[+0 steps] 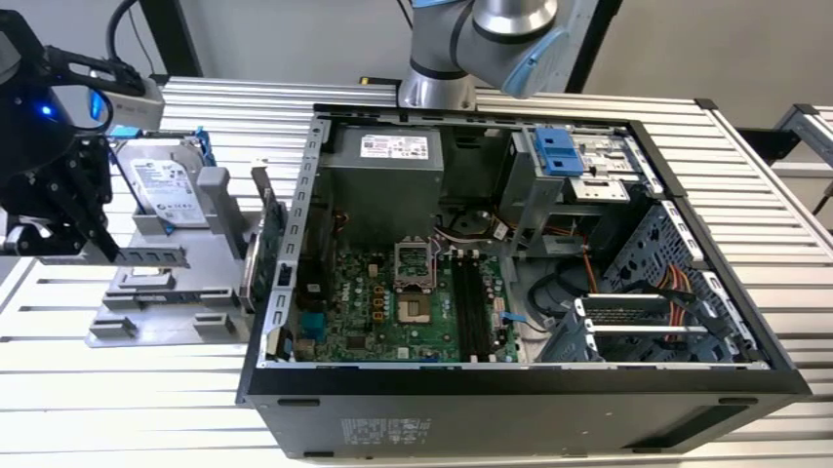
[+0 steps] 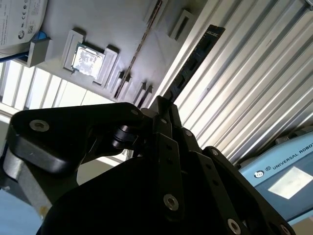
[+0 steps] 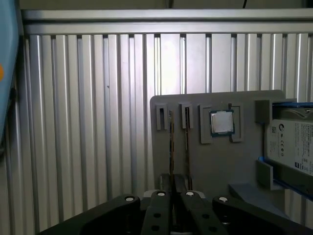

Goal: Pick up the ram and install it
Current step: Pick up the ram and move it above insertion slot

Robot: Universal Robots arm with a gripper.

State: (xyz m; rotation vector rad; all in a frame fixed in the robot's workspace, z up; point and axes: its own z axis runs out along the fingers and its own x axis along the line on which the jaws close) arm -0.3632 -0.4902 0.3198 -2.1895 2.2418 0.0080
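One ram (image 2: 193, 62) | tool (image 2: 164, 105) clamped on its end | far end free over table (image 2: 254, 83)

A ribbed aluminium table (image 1: 117, 400) carries 2 items in the exterior view: an open black computer case (image 1: 521, 414), lying on its side with its inside exposed, and a grey parts holder (image 1: 150, 312) just beside it toward the exterior view's left. The robot arm's base (image 1: 436, 93) rises behind the case.
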